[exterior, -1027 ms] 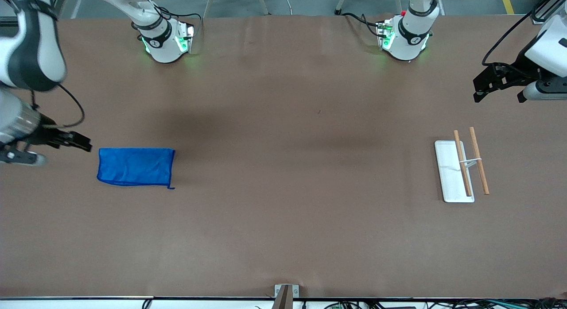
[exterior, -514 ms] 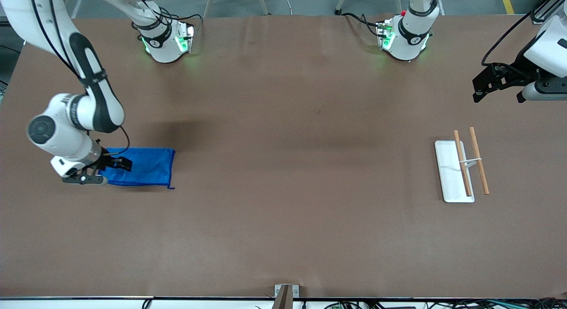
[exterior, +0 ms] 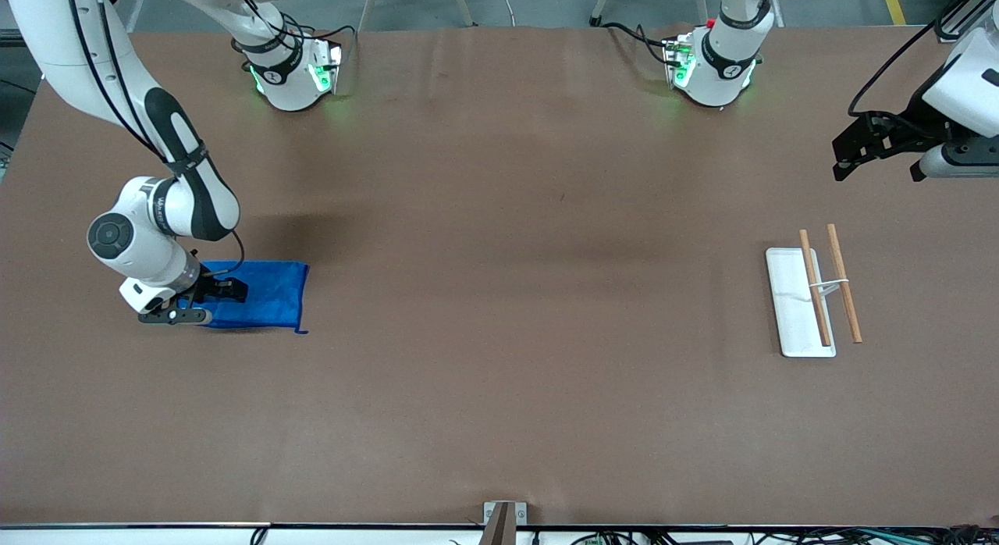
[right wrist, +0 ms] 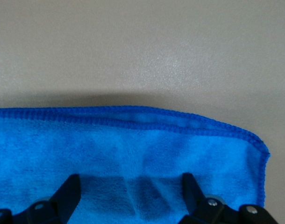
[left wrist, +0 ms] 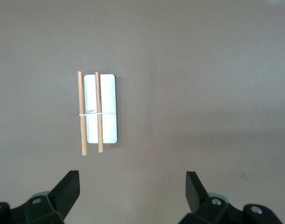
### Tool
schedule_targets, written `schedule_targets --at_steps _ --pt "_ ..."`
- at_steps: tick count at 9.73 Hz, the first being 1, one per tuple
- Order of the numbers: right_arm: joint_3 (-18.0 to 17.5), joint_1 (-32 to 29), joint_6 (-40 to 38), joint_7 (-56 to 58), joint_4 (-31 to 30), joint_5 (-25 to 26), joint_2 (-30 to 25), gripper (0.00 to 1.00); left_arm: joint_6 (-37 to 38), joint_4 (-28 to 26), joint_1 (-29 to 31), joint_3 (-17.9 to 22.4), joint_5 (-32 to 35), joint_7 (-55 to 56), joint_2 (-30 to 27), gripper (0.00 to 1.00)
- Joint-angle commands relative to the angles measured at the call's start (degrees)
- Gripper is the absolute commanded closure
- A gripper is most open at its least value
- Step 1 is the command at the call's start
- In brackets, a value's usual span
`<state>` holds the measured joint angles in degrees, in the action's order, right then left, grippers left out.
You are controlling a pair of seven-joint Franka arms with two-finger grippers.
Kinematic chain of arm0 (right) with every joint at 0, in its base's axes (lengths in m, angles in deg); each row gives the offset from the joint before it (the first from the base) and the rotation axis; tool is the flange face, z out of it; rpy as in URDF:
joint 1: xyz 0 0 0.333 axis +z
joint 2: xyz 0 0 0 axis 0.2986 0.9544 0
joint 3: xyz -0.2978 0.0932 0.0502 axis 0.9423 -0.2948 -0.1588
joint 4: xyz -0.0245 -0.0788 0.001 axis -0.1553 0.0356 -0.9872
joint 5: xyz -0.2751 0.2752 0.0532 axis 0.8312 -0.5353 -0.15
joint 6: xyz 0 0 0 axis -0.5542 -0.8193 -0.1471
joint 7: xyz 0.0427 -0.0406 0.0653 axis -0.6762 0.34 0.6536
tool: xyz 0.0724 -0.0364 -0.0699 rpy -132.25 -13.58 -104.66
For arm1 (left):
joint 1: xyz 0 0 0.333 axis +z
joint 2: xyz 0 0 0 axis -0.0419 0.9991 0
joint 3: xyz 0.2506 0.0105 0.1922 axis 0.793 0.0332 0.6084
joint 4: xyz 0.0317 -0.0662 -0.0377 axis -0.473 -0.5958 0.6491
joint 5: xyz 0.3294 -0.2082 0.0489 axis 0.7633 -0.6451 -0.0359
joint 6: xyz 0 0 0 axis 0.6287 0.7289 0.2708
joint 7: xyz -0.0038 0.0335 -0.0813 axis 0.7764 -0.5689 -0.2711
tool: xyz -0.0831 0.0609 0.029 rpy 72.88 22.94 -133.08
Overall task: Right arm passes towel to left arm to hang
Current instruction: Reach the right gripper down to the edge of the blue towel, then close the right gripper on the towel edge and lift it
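The bright blue towel (exterior: 269, 295) lies flat on the brown table at the right arm's end; its stitched hem shows in the right wrist view (right wrist: 133, 140). My right gripper (exterior: 209, 301) is down on the towel's end by the table edge. It is open, with a finger on each side of a patch of cloth (right wrist: 130, 186) and a small ridge of cloth between them. My left gripper (exterior: 878, 164) waits open and empty in the air at the left arm's end (left wrist: 132, 179).
A white tray (exterior: 790, 318) carries two wooden rods (exterior: 844, 283) tied by a thin band, near the left arm's end; the left wrist view looks down on it (left wrist: 109, 93). Both arm bases stand along the table's back edge.
My right arm came almost straight down onto the towel's end. The towel and the left arm stayed put.
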<state>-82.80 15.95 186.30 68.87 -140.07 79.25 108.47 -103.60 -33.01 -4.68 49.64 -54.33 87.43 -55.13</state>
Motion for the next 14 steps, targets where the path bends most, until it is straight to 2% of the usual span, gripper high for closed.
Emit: schedule_targets --at_steps 1,2,3,4,6,8,9,11,14 --pt "-0.5 -0.4 0.9 0.5 -1.0 0.2 -0.6 0.52 0.3 -1.4 -0.3 -0.1 1.1 1.0 0.6 0.00" --pt "-0.5 -0.3 0.8 0.6 -0.9 0.2 -0.7 0.68 0.3 -1.3 -0.3 -0.1 1.1 1.0 0.5 0.00" --pt "-0.6 -0.2 -0.9 1.3 -0.5 0.0 -1.0 0.92 0.3 -1.4 -0.3 -0.1 1.1 1.0 0.5 0.00" --pt "-0.7 -0.3 -6.6 1.4 2.1 -0.4 -1.2 0.99 0.3 -1.4 -0.3 -0.1 1.1 1.0 0.6 0.00" --pt "-0.9 -0.2 -20.5 1.3 10.0 -2.1 -2.1 0.99 0.3 -1.4 -0.4 -0.1 1.1 0.8 0.7 0.00" --pt "-1.0 0.5 -35.3 0.9 20.3 -6.5 -2.2 0.99 0.3 -1.4 -0.4 -0.1 1.1 0.8 0.7 0.00" --pt "-1.2 0.9 -39.9 0.9 23.9 -7.2 -2.4 0.99 0.3 -1.4 -0.3 -0.1 1.1 0.7 0.7 0.00" --pt "-4.6 1.2 -43.0 -2.7 25.4 -10.4 -5.0 0.99 0.3 -1.4 -0.3 -0.1 1.0 0.8 0.7 0.00" --pt "-19.3 1.1 -43.7 -23.8 29.7 -11.4 -5.4 0.99 0.3 -1.4 -0.3 -0.1 0.9 0.8 0.8 0.00"
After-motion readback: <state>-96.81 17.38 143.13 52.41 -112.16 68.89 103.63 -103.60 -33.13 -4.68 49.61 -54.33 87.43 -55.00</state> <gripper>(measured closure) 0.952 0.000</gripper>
